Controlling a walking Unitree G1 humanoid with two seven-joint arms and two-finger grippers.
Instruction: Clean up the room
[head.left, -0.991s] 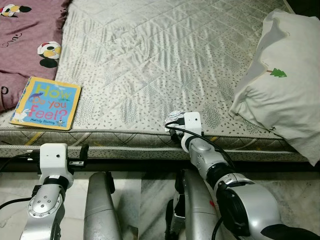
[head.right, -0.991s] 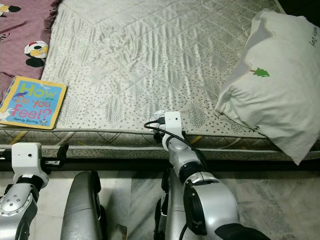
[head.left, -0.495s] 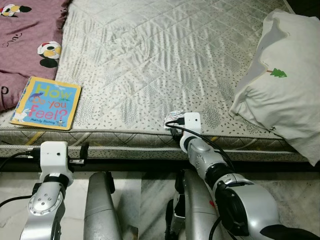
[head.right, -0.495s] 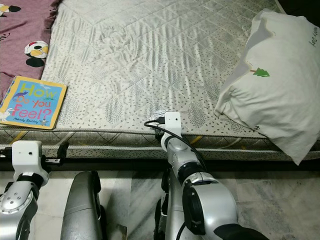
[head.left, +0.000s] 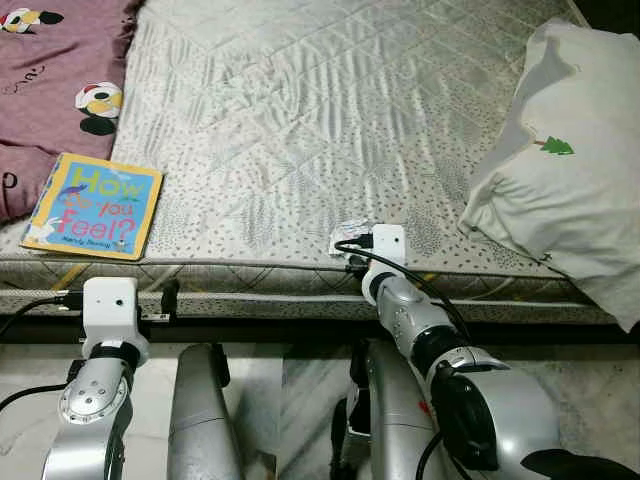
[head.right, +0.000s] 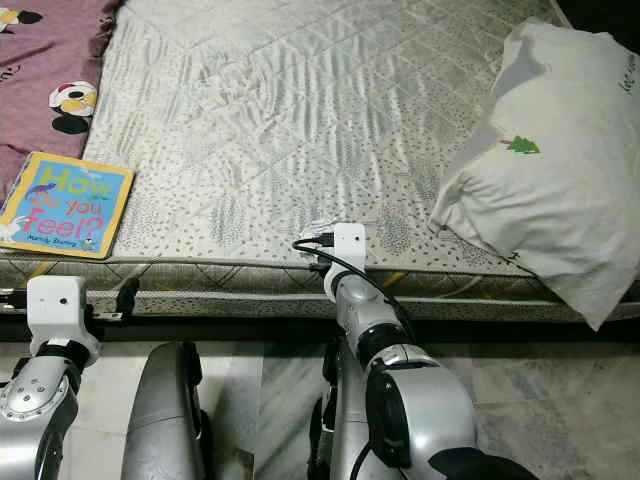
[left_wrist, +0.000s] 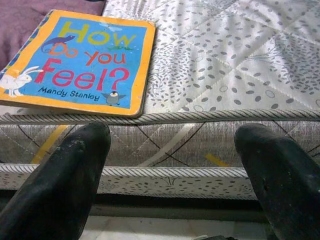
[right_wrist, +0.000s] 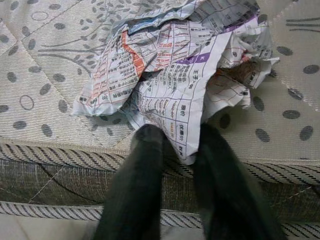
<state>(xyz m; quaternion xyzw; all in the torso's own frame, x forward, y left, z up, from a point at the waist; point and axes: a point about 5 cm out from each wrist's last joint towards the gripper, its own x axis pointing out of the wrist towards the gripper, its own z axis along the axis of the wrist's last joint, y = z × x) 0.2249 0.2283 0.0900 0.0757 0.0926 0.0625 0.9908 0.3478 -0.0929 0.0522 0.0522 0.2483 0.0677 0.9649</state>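
A crumpled printed paper (right_wrist: 175, 75) lies on the grey mattress (head.left: 320, 100) at its front edge. My right gripper (right_wrist: 180, 137) reaches up from below the edge, and its two black fingers (right_wrist: 145, 170) stand close together, shut on the paper's near flap. In the eye views the paper (head.left: 347, 234) shows as a small white wad just beyond the right wrist. A children's book, "How Do You Feel?" (head.left: 92, 206), lies flat at the mattress's front left corner. My left gripper (left_wrist: 175, 175) is open, level with the mattress side, just below the book (left_wrist: 80, 60).
A large white pillow (head.left: 560, 160) with a small tree print rests on the right of the mattress. A maroon patterned blanket (head.left: 50, 90) covers the far left. Marble floor (head.left: 600, 380) runs along the bed's front, under my legs.
The left wrist has barely moved. The right wrist has not moved, still at the paper.
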